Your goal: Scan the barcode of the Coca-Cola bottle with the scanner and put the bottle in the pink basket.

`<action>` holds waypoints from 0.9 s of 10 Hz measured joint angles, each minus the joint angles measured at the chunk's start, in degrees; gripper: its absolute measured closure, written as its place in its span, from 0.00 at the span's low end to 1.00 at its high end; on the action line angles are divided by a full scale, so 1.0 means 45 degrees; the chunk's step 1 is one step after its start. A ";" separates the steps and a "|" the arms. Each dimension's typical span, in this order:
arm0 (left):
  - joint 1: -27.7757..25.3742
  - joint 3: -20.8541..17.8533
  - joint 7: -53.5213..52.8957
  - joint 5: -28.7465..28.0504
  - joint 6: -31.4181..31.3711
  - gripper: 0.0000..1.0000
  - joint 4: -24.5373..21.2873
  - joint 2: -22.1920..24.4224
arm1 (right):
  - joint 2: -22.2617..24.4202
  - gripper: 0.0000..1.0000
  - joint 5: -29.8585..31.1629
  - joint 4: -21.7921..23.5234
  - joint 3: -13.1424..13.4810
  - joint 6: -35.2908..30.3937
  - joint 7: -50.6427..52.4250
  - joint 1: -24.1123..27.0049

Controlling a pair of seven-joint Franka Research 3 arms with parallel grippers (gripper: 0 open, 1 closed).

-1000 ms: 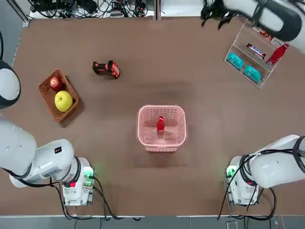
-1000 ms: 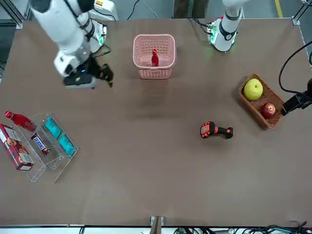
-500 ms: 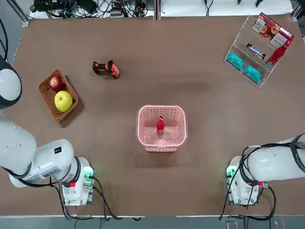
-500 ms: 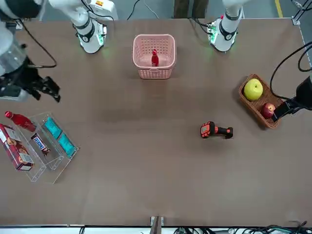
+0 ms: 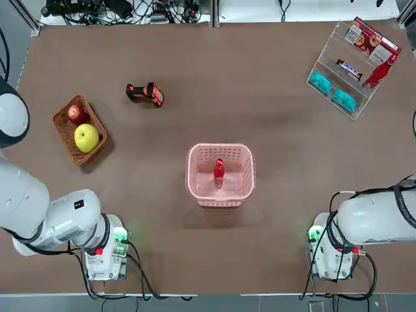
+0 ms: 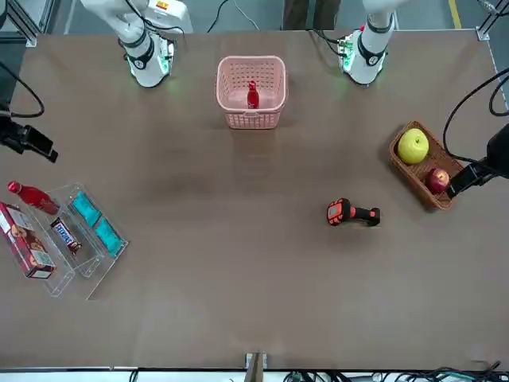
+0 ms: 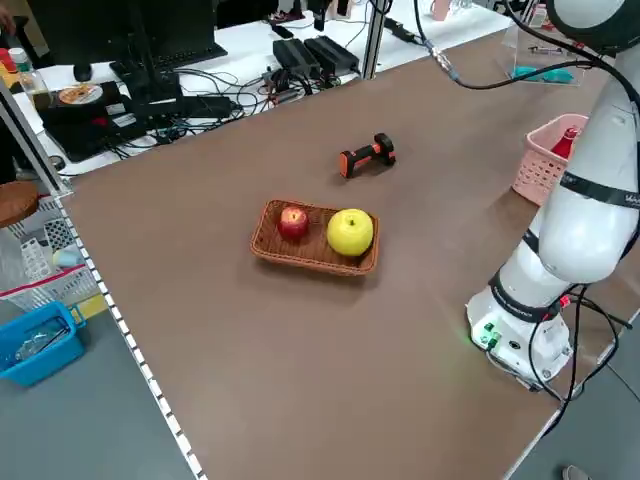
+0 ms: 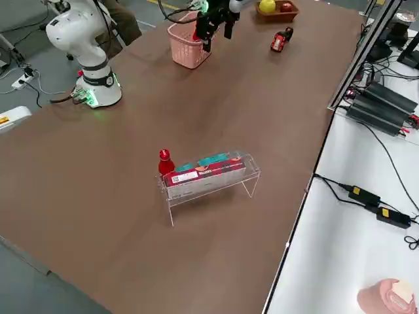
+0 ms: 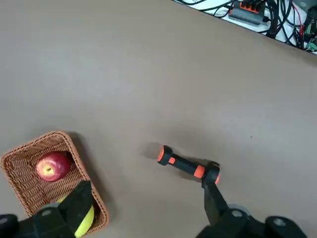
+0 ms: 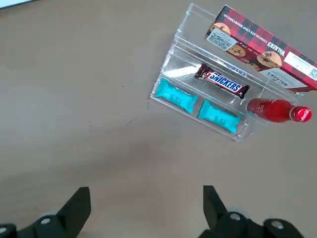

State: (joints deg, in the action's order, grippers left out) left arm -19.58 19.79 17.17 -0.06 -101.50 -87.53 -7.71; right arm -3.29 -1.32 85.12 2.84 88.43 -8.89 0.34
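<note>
One Coca-Cola bottle [image 5: 218, 170] stands upright inside the pink basket [image 5: 221, 195] at the table's middle. A second red bottle like it [image 10: 276, 110] rests at the end of a clear rack. The scanner [image 5: 145, 93] lies on its side on the far left of the table. My left gripper [image 9: 145, 188] hangs open and empty high above the scanner [image 9: 190, 168]. In the front view it shows at the edge beside the fruit basket. My right gripper [image 10: 146, 190] is open and empty, high up on the robot's side of the rack.
A brown wicker basket [image 5: 68, 133] with a red and a yellow apple sits at the left. The clear rack [image 5: 325, 68] at the far right holds teal packets, a chocolate bar and a cookie box. Cables run along the far edge.
My right arm has swung out of the top view, away from above the rack, and drifted to the front view's left edge. The left gripper, bottles and scanner have stayed put.
</note>
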 joint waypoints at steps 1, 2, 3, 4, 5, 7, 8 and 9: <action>-0.0006 0.0000 -0.0207 0.0000 0.0016 0.00 0.0000 0.0000 | -0.0017 0.00 -0.0003 -0.0001 -0.0134 -0.0049 0.0013 0.0043; -0.0024 -0.0016 -0.0636 0.0000 0.0081 0.00 0.0003 0.0001 | -0.0020 0.00 -0.0003 -0.0003 -0.0269 -0.0081 0.0013 0.0025; -0.0064 -0.0051 -0.1060 0.0024 0.0186 0.00 0.0008 0.0000 | -0.0020 0.00 -0.0003 -0.0008 -0.0350 -0.0082 0.0013 0.0015; -0.0105 -0.0063 -0.1311 0.0061 0.0278 0.00 0.0029 0.0000 | -0.0020 0.00 -0.0003 -0.0011 -0.0356 -0.0084 0.0013 0.0021; -0.0111 -0.0064 -0.1388 0.0092 0.0325 0.00 0.0059 0.0000 | -0.0019 0.00 -0.0003 -0.0017 -0.0348 -0.0084 0.0021 0.0034; -0.0111 -0.0060 -0.1402 0.0112 0.0351 0.00 0.0082 0.0000 | -0.0019 0.00 -0.0002 -0.0041 -0.0343 -0.0084 0.0024 0.0038; -0.0111 -0.0060 -0.1402 0.0113 0.0355 0.00 0.0082 0.0000 | -0.0019 0.00 0.0003 -0.0061 -0.0337 -0.0084 0.0024 0.0042; -0.0111 -0.0060 -0.1402 0.0113 0.0359 0.00 0.0082 0.0000 | -0.0019 0.00 0.0006 -0.0084 -0.0332 -0.0085 0.0025 0.0048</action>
State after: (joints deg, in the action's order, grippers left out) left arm -20.08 19.52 10.86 0.45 -99.89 -87.16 -7.71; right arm -3.37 -1.29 84.74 1.35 88.05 -8.78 0.55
